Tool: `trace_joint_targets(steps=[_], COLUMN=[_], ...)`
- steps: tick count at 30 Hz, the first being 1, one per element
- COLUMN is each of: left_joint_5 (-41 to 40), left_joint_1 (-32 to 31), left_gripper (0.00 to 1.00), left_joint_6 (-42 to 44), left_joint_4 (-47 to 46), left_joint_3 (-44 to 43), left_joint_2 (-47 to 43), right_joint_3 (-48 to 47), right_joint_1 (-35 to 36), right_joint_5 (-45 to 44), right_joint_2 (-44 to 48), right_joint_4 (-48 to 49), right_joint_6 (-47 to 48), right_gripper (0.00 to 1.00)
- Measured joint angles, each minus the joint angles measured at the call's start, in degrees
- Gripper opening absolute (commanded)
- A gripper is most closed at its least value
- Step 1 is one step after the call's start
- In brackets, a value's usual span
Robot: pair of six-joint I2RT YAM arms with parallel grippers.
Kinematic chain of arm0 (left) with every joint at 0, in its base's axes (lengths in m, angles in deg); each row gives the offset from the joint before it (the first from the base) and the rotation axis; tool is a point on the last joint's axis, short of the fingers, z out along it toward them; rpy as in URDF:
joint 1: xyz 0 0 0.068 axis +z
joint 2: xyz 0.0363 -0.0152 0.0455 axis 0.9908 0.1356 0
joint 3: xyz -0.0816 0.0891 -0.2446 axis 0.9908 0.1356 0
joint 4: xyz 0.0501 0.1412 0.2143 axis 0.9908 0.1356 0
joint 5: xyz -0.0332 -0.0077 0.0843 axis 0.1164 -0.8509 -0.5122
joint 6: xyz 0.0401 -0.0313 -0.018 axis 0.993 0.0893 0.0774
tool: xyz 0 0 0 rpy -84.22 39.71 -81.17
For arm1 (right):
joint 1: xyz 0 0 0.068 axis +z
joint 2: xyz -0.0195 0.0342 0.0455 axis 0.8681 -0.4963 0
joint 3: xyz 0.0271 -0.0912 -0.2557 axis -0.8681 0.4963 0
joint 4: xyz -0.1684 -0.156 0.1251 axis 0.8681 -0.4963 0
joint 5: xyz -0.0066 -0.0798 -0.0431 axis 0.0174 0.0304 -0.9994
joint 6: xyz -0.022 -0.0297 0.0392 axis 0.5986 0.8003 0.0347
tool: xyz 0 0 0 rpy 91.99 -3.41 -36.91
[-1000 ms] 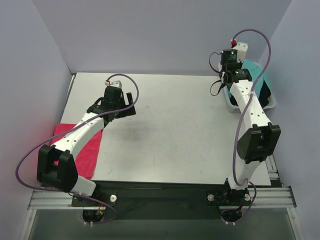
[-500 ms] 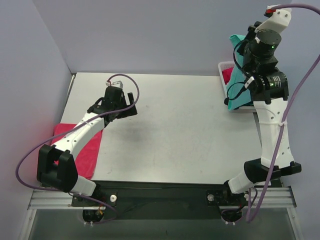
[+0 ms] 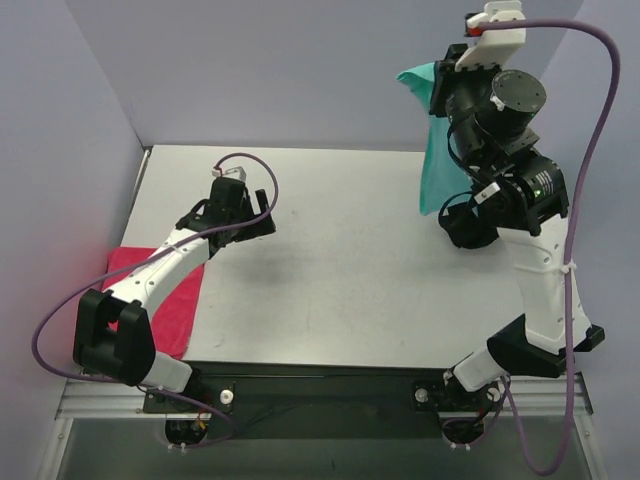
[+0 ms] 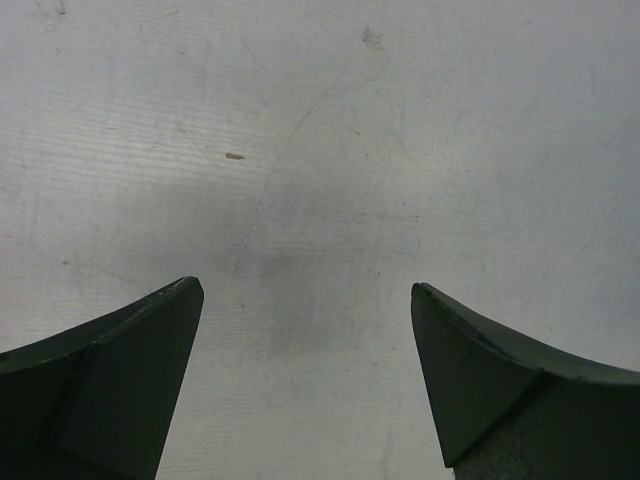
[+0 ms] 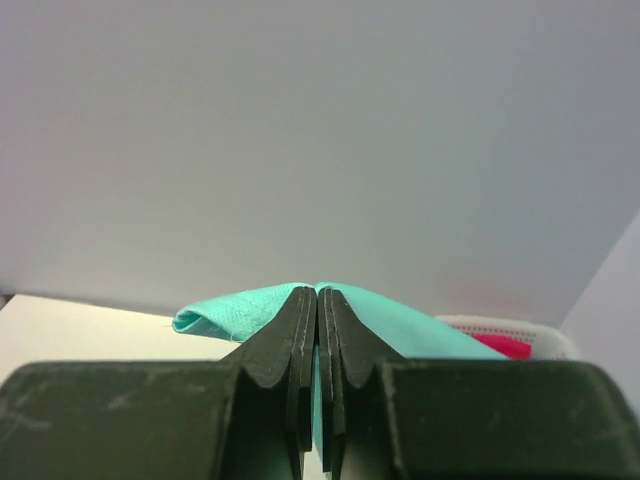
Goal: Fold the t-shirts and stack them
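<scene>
A teal-green t-shirt (image 3: pixel 431 150) hangs high over the table's far right side, its top bunched in my right gripper (image 3: pixel 443 88). In the right wrist view that gripper (image 5: pixel 317 292) is shut on the teal cloth (image 5: pixel 235 314), which spreads to both sides of the fingers. A pinkish-red t-shirt (image 3: pixel 176 302) lies flat at the table's left edge, partly under my left arm. My left gripper (image 3: pixel 262 212) hovers over the left middle of the table. Its fingers are wide open in the left wrist view (image 4: pixel 305 290), with only bare table between them.
The white basket (image 5: pixel 497 324) shows behind the teal cloth in the right wrist view, with red cloth (image 5: pixel 508 346) in it. Grey walls close the table (image 3: pixel 340 280) on the left, back and right. The raised right arm hides the far right corner from above.
My right arm has risen and swung left, lifting the teal t-shirt out of the basket until it hangs over the table. The left arm has barely moved.
</scene>
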Motion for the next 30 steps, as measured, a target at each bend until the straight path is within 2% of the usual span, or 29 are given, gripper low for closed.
trace_joint_targets(steps=[11, 21, 25, 30], left_joint_5=[0.6, 0.9, 0.8, -0.2], left_joint_1=[0.0, 0.0, 0.0, 0.0], left_gripper=[0.97, 0.96, 0.97, 0.96], left_joint_6=[-0.5, -1.4, -1.6, -1.9], left_joint_4=[-0.7, -0.8, -0.8, -0.8], left_joint_3=[0.6, 0.6, 0.7, 1.7], left_joint_2=[-0.6, -0.6, -0.6, -0.8], right_joint_3=[0.0, 4.3, 12.2, 31.1], right_joint_1=[17.7, 27.5, 27.8, 24.8], right_joint_5=[3.0, 10.8, 8.6, -0.2], right_joint_2=[4.4, 7.4, 8.0, 8.9], right_joint_4=[4.4, 4.8, 7.2, 14.7], right_joint_6=[10.6, 11.2, 11.1, 11.4], right_gripper=[0.00, 0.00, 0.00, 0.00])
